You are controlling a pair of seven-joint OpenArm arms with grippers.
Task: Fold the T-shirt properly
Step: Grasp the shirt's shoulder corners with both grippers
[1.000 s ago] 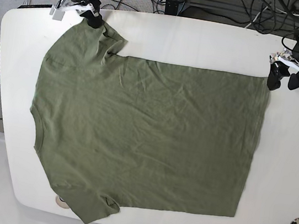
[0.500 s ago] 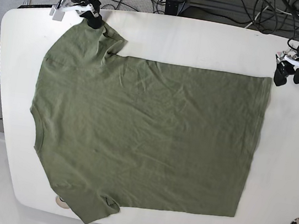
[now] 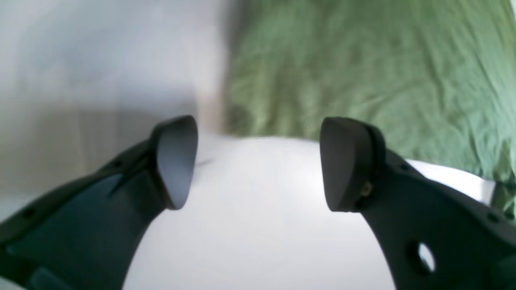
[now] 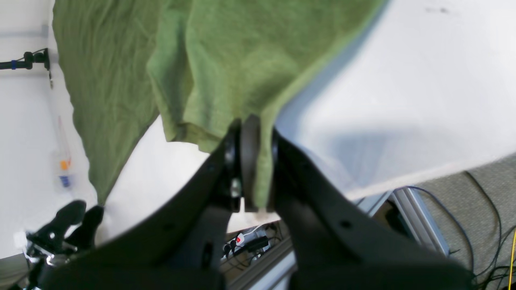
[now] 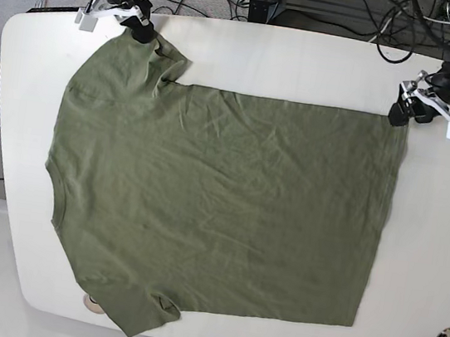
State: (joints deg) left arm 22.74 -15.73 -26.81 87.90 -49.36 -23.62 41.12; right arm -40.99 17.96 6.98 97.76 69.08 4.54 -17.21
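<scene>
1. Olive-green T-shirt (image 5: 220, 201) lies spread flat across the white table (image 5: 307, 63).
2. At its far sleeve, right gripper (image 4: 250, 161) pinches the hem.
3. Left gripper (image 3: 258, 161) hangs spread and empty; judging by this, grasping the far bottom corner comes next.

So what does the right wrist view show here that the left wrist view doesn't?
Only the right wrist view shows a grip: the right gripper is shut on the edge of a sleeve of the T-shirt, with cables and carpet beyond the table edge below.

The left wrist view shows the left gripper with its jaws wide apart and nothing between them, hovering over bare white table beside the shirt's edge.

Both show wrinkled olive-green fabric lying on the white table.
</scene>
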